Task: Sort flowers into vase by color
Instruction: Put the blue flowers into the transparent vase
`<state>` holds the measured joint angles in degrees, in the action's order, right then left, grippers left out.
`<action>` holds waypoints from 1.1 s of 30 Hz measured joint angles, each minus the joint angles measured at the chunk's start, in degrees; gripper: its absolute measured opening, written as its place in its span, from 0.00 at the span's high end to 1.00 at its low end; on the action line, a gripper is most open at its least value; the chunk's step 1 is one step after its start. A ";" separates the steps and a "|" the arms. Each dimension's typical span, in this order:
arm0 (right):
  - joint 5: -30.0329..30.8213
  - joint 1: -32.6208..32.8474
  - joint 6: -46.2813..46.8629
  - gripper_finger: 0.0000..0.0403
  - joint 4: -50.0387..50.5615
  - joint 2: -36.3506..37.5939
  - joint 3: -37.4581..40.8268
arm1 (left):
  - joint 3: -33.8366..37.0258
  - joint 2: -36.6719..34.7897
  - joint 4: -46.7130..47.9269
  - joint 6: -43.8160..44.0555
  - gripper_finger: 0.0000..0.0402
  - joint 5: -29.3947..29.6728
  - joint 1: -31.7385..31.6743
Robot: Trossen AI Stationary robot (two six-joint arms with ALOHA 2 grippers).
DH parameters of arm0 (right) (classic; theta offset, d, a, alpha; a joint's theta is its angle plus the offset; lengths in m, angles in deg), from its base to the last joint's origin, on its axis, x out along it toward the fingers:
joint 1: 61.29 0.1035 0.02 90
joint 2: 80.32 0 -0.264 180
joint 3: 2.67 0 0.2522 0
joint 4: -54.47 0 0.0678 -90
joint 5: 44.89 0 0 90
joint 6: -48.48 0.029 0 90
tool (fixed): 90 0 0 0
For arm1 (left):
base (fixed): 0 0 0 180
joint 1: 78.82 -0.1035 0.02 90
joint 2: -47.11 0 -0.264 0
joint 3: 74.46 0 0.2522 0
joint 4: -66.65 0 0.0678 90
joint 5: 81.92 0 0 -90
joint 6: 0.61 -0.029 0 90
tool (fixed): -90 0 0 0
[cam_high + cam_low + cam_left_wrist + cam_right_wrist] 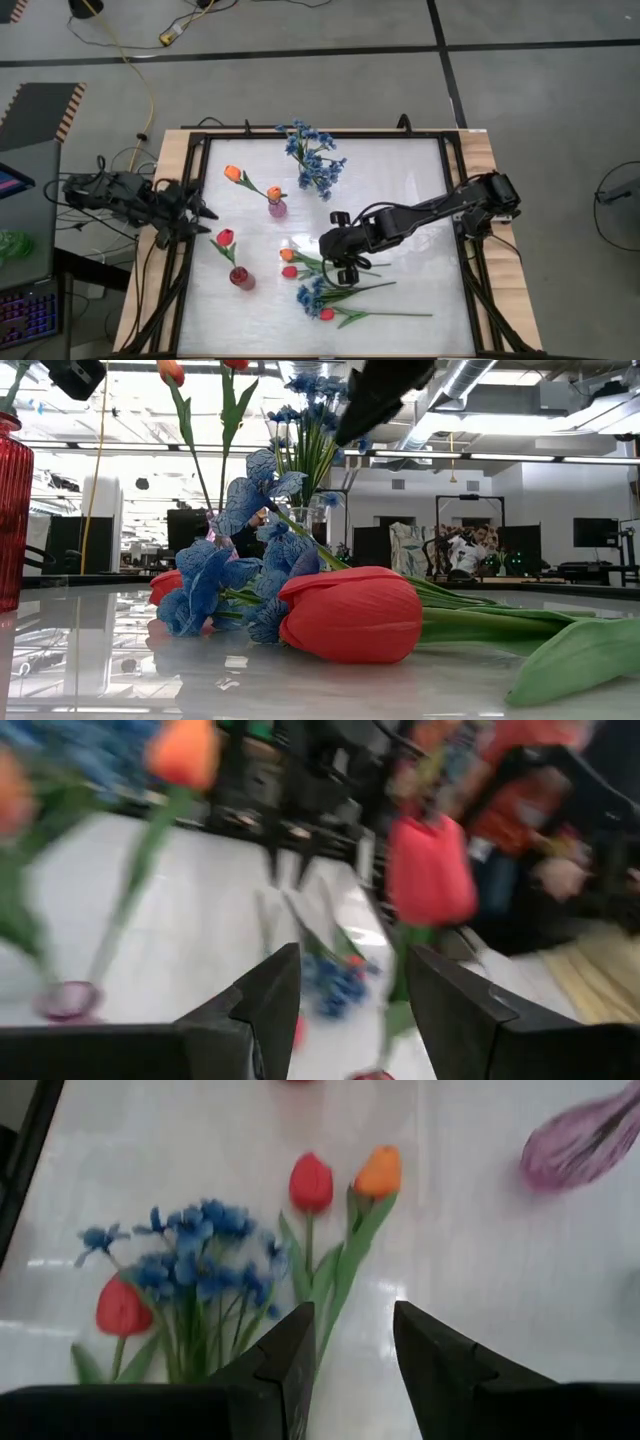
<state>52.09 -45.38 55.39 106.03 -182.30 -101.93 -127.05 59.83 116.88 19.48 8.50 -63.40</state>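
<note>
The loose flowers (330, 290) lay in a heap on the white table (420, 200), stems running under the right gripper (345, 268), which hovered over the buds with jaws parted and empty, far nearer than the left gripper (205, 213), also open and empty, at the table's left edge.

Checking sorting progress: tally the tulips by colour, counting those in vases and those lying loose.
Red tulips: 3
Orange tulips: 3
Total: 6
</note>
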 joint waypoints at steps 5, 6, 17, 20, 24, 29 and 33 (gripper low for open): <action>-5.53 0.59 4.11 0.60 5.69 -0.02 0.33 | 0.00 -0.39 0.12 -0.43 0.58 10.89 -0.01; -6.15 0.80 5.31 0.60 5.82 -0.02 0.85 | 0.00 -0.33 0.11 -0.94 0.58 12.75 -0.02; -7.41 5.25 11.27 0.60 5.17 -0.50 6.55 | 0.00 -0.03 0.11 -3.03 0.58 17.43 -0.02; -7.40 6.71 11.26 0.60 5.24 -0.50 7.97 | 0.00 -0.03 0.11 -3.03 0.58 17.41 -0.02; -7.36 8.53 11.35 0.60 3.86 -0.48 9.83 | 0.00 -0.03 0.11 -2.97 0.58 17.41 -0.02; -7.34 11.03 12.76 0.60 1.50 -0.50 12.37 | 0.00 -0.03 0.11 -2.94 0.59 17.38 -0.02; -7.26 12.08 12.76 0.60 -1.50 -0.50 13.94 | 0.00 -0.03 0.11 -2.94 0.59 17.36 -0.02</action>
<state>44.83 -33.30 68.14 104.53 -182.80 -87.99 -127.05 59.80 116.99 16.54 25.86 -63.43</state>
